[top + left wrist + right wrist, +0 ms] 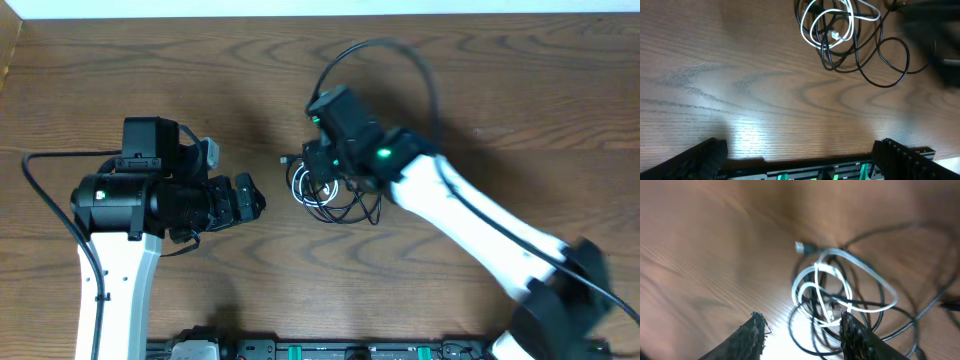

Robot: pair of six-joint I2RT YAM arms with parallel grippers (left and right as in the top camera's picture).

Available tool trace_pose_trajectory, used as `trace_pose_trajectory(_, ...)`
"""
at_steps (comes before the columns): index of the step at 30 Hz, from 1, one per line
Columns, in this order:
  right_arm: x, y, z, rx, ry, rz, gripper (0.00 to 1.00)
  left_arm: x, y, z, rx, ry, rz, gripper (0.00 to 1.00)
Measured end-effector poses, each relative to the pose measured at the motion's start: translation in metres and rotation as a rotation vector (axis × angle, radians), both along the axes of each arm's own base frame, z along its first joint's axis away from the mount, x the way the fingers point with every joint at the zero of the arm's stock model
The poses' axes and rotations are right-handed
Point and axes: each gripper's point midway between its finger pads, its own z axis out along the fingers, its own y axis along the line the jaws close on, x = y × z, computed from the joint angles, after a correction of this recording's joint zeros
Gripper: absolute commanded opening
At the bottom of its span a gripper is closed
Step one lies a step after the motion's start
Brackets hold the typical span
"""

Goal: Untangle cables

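A brown wooden table (pixel 500 80) was seen from above, with my two arms reaching over it. The cables (pixel 330 197) lay in one small tangled heap near the middle of the table. A short white cord (pixel 840 282) was coiled in a few loops, with thin black cords (pixel 912 325) threaded through and around it. One black loop (pixel 890 62) spread out wider than the rest. A small pale plug (pixel 800 246) stuck out at the edge of the heap, resting on the wood.

My right pincer (pixel 318 165) hung directly over the tangle, and its arm was blurred in the overhead picture. Its wrist view showed it open, its two dark fingers (pixel 747 337) apart, with the white loops and some black cord in the gap between them. Nothing was clamped, and I could not tell whether either finger touched a cord.

My left pincer (pixel 250 197) sat beside the heap on my left, apart from it and pointing toward it. It was wide open and held nothing. Its wrist view showed bare wood between its two fingers (pixel 697 160), with the tangle lying farther out at the top of that view.
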Motion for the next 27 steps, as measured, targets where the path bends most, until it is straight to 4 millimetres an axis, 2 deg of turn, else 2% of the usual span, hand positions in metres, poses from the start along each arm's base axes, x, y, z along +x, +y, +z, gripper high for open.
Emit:
trace_pose_trajectory(2, -0.001, 0.003, -0.032, -0.055, 0.046, 0.018, 0.53, 0.0, 0.0, 0.0, 0.0, 0.0, 0.0, 0.98)
trace_pose_trajectory(4, -0.002, 0.004, -0.055, -0.094, 0.079, 0.03, 0.55, 0.0, 0.0, 0.0, 0.0, 0.0, 0.0, 0.98)
trace_pose_trajectory(8, -0.002, 0.005, -0.081, -0.134, 0.103, 0.053, 0.53, 0.0, 0.0, 0.0, 0.0, 0.0, 0.0, 0.98)
trace_pose_trajectory(14, 0.001, 0.008, -0.086, -0.139, 0.088, 0.078, 0.36, 0.0, 0.0, 0.0, 0.0, 0.0, 0.0, 0.98)
trace_pose_trajectory(19, 0.003, 0.007, -0.087, -0.15, 0.077, 0.076, 0.13, 0.0, 0.0, 0.0, 0.0, 0.0, 0.0, 0.98)
trace_pose_trajectory(20, 0.003, 0.006, -0.087, -0.152, 0.076, 0.072, 0.04, 0.0, 0.0, 0.0, 0.0, 0.0, 0.0, 0.99)
trace_pose_trajectory(21, 0.004, 0.006, -0.087, -0.157, 0.073, 0.073, 0.01, 0.0, 0.0, 0.0, 0.0, 0.0, 0.0, 0.98)
trace_pose_trajectory(27, -0.002, 0.0, -0.089, -0.182, 0.097, 0.071, 0.01, 0.0, 0.0, 0.0, 0.0, 0.0, 0.0, 0.98)
